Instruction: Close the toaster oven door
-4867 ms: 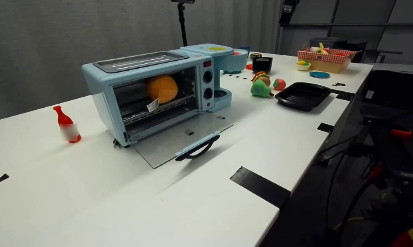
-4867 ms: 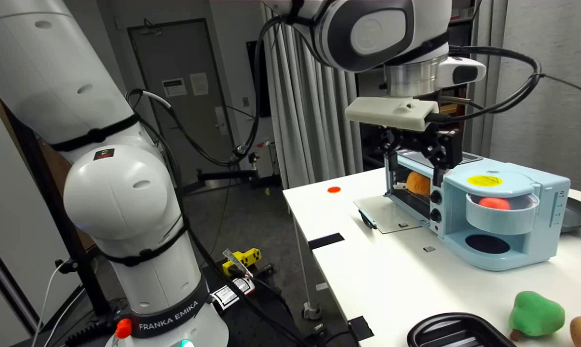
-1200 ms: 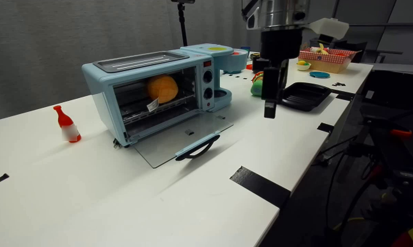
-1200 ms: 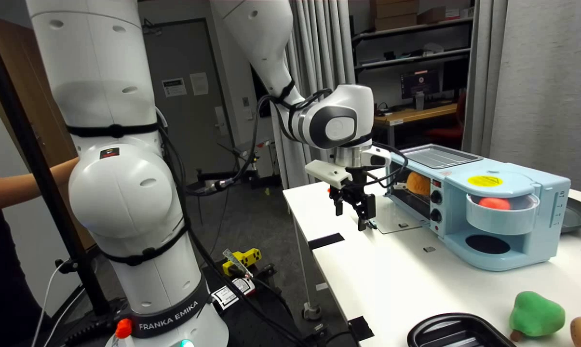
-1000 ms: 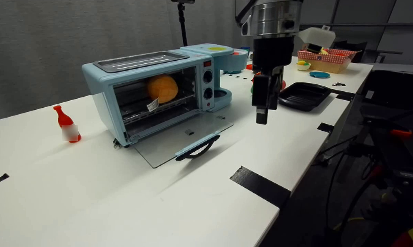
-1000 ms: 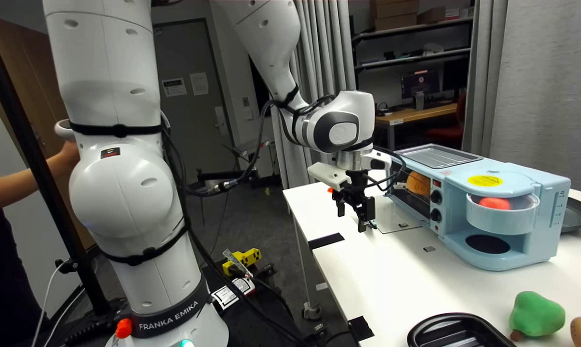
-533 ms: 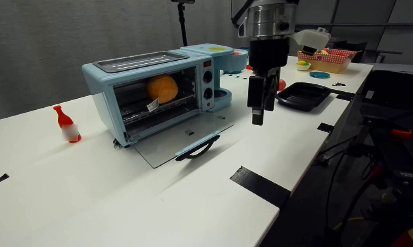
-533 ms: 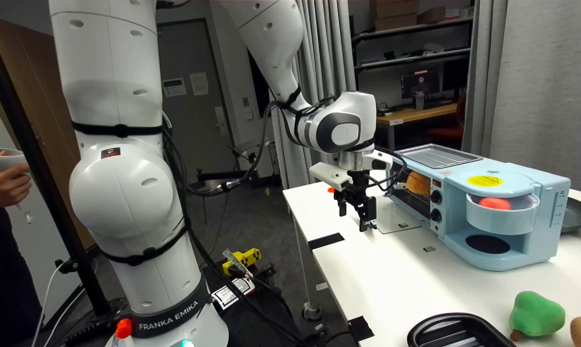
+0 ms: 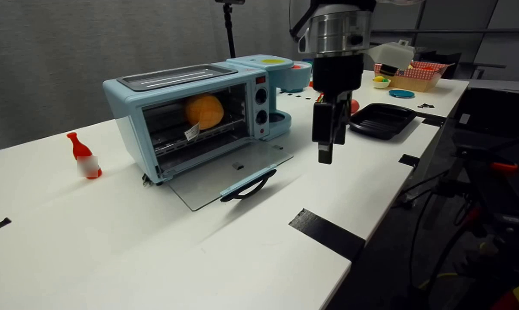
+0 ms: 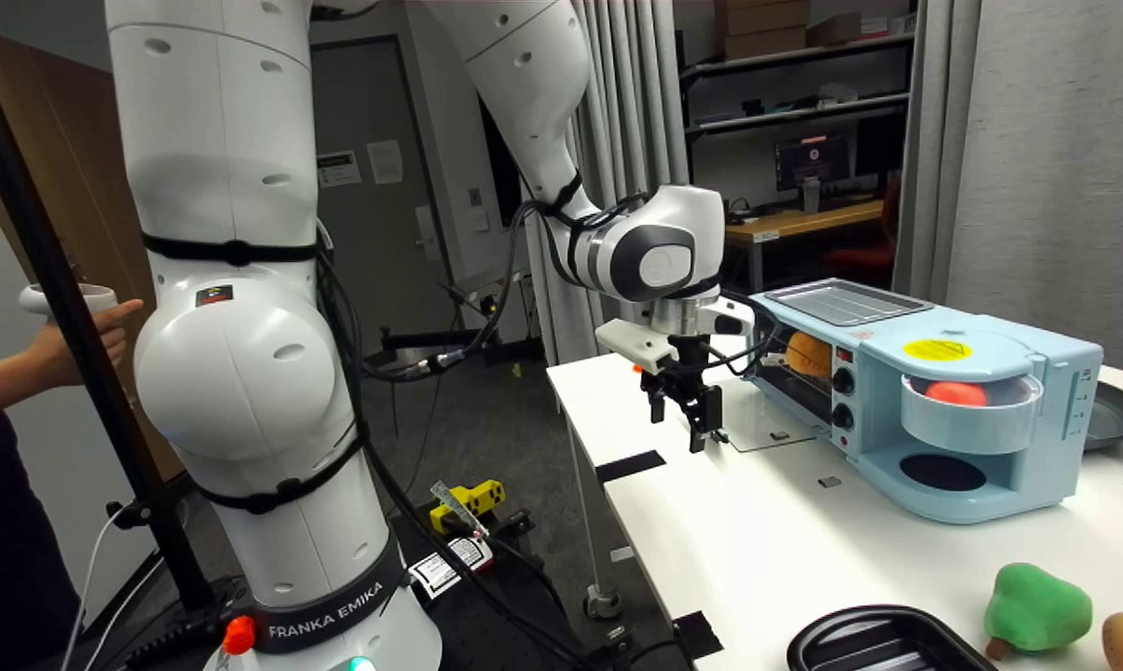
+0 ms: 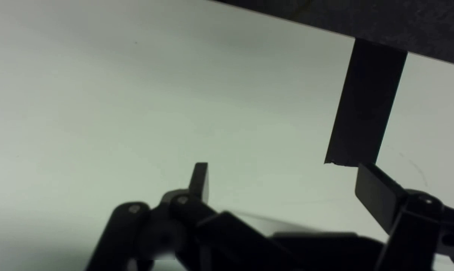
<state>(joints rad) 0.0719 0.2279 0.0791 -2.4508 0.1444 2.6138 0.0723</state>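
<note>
toaster oven is standing, in an exterior view, toward the edge of the counter by the grey curtain, its mouth facing the robot-side edge. the toaster oven door is lying folded down, near level, out from the oven's bottom, its dark handle pointing at that robot-side edge. the claw is hanging above the counter, apart from the handle, with white surface showing between them.

in an exterior view where the white arm is arching over the robot-side edge, near the counter's corner, the claw is showing just beside the handle and is covering part of the door's front rim.

in the wrist view the fingers are standing wide apart, gripping nothing; black tape is running from the counter's edge down toward one of them, and the door is not clearly showing.

i'm guessing the door is going to be light but rigid, its thin glass slippery and breakable, so i'm favouring the handle: pushing it from below, near its middle, and swinging it up toward the mouth. pinching bare glass is risking a slip or a chip.
</note>
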